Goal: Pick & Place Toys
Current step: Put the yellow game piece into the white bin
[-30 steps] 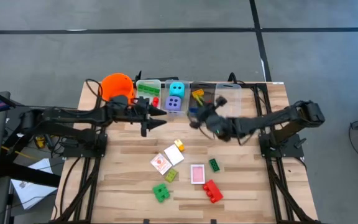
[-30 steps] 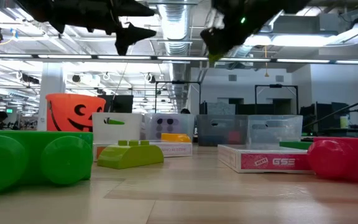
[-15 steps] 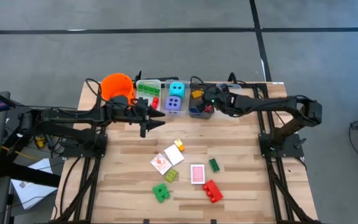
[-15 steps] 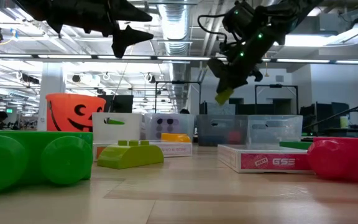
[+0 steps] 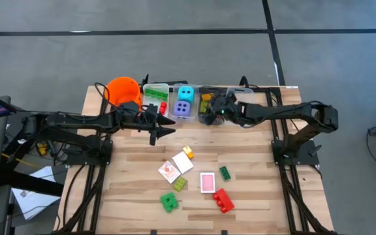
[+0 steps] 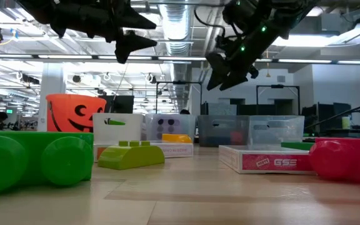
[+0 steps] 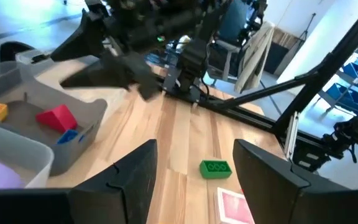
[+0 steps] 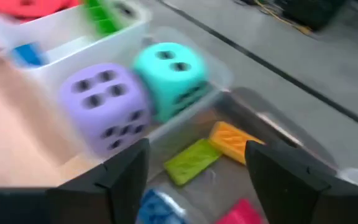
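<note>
Toys: lime flat brick (image 8: pixel 192 161) lying in clear bin (image 8: pixel 278 134) beside orange brick (image 8: pixel 234 141), right hand (image 5: pixel 209 112) open above, left hand (image 5: pixel 166 128) open.

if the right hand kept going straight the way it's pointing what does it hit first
Most likely the lime-green brick lying in the clear bin just ahead of the open right hand, beside an orange brick. Depth is hard to judge, so the bin floor could come first.

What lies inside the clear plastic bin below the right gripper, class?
Inside the clear plastic bin, below the open right gripper: a lime-green brick, an orange brick, a blue piece and a red piece. The fingers hide the rest.
</note>
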### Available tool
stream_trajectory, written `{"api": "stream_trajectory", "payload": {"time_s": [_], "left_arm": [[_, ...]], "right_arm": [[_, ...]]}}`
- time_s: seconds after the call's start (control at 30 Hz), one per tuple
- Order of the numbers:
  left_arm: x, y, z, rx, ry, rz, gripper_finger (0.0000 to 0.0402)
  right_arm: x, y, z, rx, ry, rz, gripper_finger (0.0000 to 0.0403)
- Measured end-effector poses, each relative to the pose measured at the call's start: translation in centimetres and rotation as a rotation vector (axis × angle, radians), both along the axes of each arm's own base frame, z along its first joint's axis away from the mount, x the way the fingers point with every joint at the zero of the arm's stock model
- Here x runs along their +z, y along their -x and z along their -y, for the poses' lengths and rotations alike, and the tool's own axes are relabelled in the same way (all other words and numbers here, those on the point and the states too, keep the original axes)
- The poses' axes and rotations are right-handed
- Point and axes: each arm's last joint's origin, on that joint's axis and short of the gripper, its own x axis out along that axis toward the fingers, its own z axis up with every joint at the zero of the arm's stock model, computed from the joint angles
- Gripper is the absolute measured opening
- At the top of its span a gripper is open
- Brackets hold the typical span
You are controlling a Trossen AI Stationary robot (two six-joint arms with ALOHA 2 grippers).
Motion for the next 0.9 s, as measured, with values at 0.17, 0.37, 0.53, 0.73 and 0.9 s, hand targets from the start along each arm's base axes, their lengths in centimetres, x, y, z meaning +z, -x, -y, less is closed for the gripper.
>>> {"api": "stream_trajectory", "payload": {"time_s": [0.17,0.37,0.53,0.73,0.9], "left_arm": [[-1.8,-1.5,1.0,-0.076,-0.125,-0.060,0.0204],[-5.4,-3.7,2.2,-0.048,-0.384,-0.190,0.0204],[-8.6,-4.0,1.3,-0.036,-0.441,-0.384,0.0215],[-9.9,-4.8,0.4,-0.037,-0.432,-0.425,0.0245],[-9.9,-6.3,0.3,-0.117,-0.552,-0.422,0.0263]], "right_arm": [[0.0,-0.8,-3.8,0.120,0.036,-0.020,0.0264],[0.3,-1.1,-8.4,0.150,0.095,0.011,0.0265],[0.3,-1.0,-10.4,0.161,0.113,0.031,0.0265],[0.4,-1.0,-10.3,0.137,0.119,0.042,0.0265],[0.4,-1.1,-9.8,0.118,0.117,0.047,0.0265]]}}
